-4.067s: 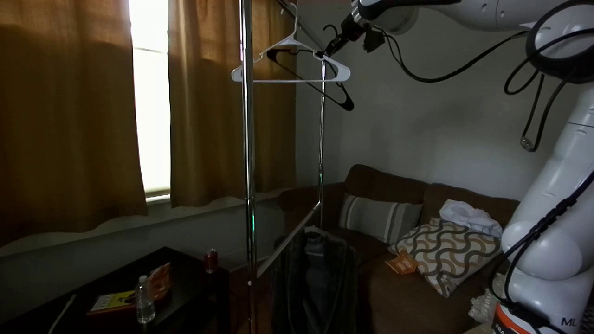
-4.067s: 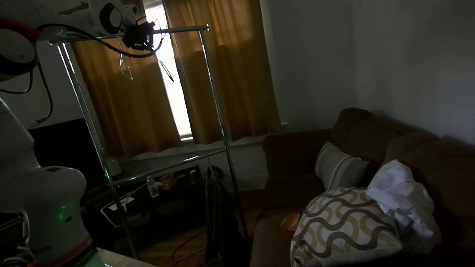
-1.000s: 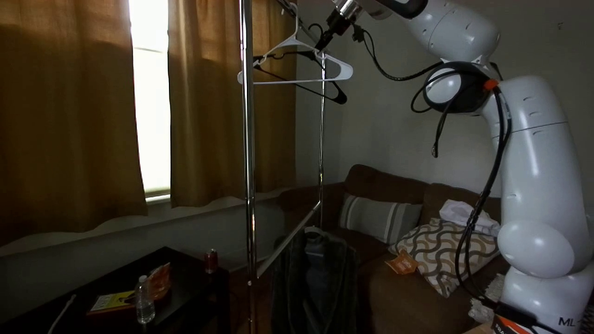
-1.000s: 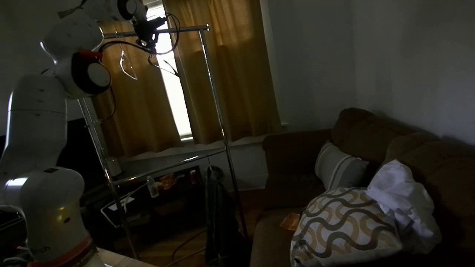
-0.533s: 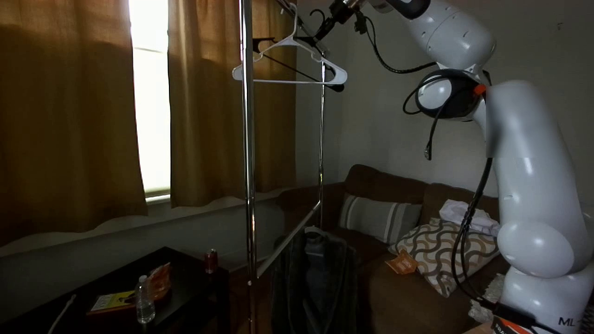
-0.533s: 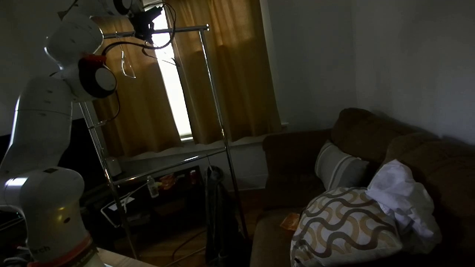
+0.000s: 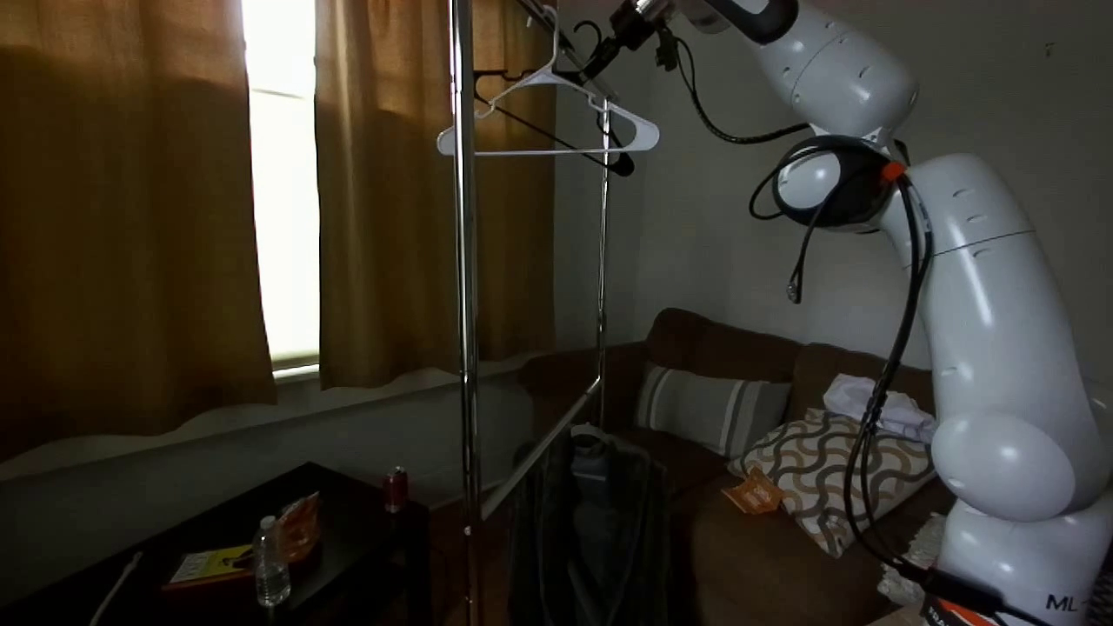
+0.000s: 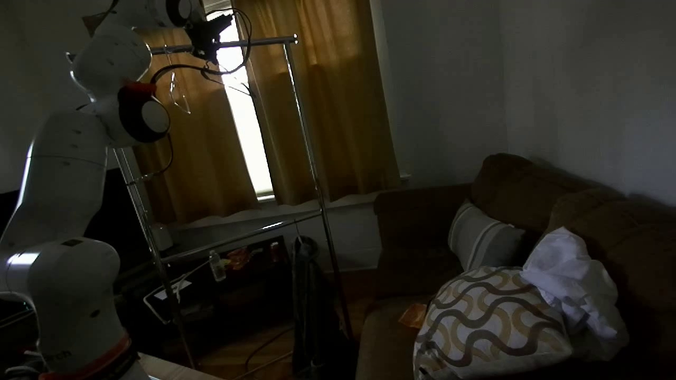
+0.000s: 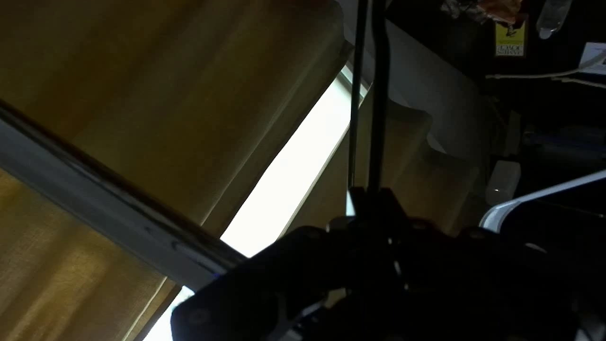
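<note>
The gripper [image 9: 375,201] is clamped on the black hanger [image 9: 380,85]; in the wrist view two thin dark bars of the hanger run out from the fingertips. In an exterior view the jaws pinch one shoulder near the foot of the hook, which curls up just beside the rail [image 8: 269,40] of the rack [image 7: 468,287]; whether hook and rail touch cannot be told. The white hanger [image 7: 546,78] hangs from that rail, crossing in front of the black hanger in the same view. Against the earliest frame, the black hanger is higher and less steeply tipped: its lower end is now just under the white hanger's bottom bar instead of well below it. The arm [image 7: 991,261] has folded, its dark-ringed joint lower and nearer the rack in both exterior views. Since the latest earlier frame the change is small: the black hanger has edged sideways and the white hanger has swung slightly. As for writing, the arm's base [image 7: 1026,552] shows "ML" in an exterior view. A yellow cover [image 7: 213,563] on the table [image 7: 348,504] bears print, upside down and too blurred to read in the wrist view. Pale marks on the orange packet [image 7: 755,492] on the sofa [image 7: 748,565] and any brand on the red can [image 7: 396,489] are too small to make out.
</note>
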